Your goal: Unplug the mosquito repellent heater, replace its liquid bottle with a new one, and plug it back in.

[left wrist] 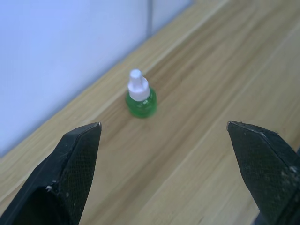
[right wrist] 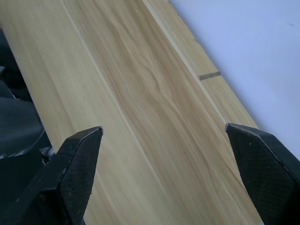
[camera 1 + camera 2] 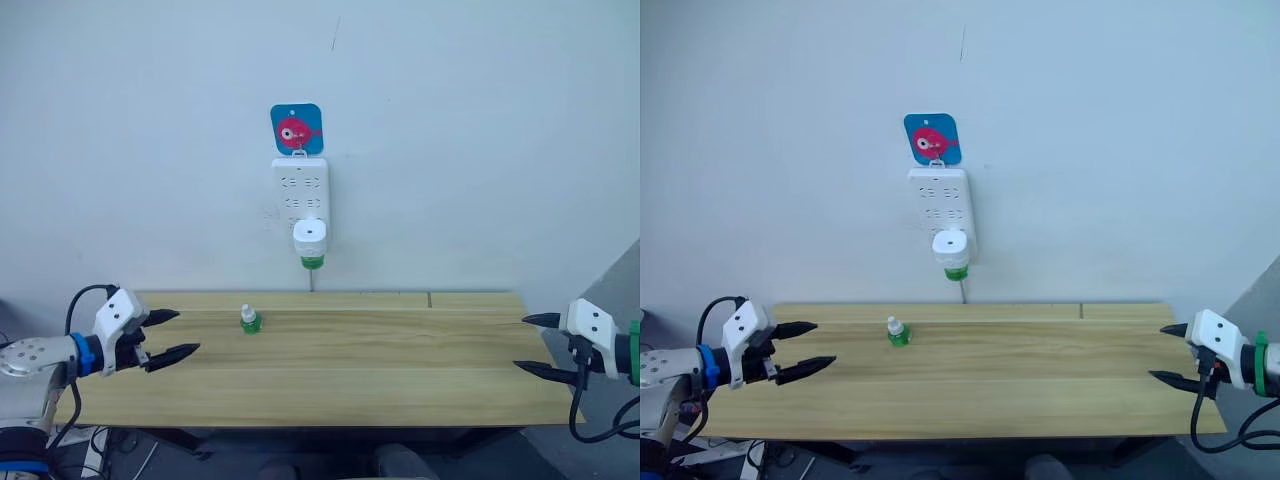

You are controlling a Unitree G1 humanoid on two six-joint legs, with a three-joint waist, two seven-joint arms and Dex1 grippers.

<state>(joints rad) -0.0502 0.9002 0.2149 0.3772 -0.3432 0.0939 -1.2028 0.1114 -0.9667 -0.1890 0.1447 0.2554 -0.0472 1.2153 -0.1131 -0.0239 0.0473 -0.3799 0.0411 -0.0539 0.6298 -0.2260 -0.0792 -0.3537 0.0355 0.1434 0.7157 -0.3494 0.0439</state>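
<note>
The mosquito repellent heater (image 3: 309, 235) is sitting plugged into the white power strip (image 3: 299, 198) hanging on the wall above the worktop's (image 3: 330, 380) far edge, with a green bottle (image 3: 312, 262) showing beneath it. A spare green bottle (image 3: 249, 319) is standing upright near the far edge, toward the left end. The left pincer (image 3: 172, 335) is hovering at the left edge and the right pincer (image 3: 537, 344) at the right edge, both gaping wide and gripping nothing.
</note>
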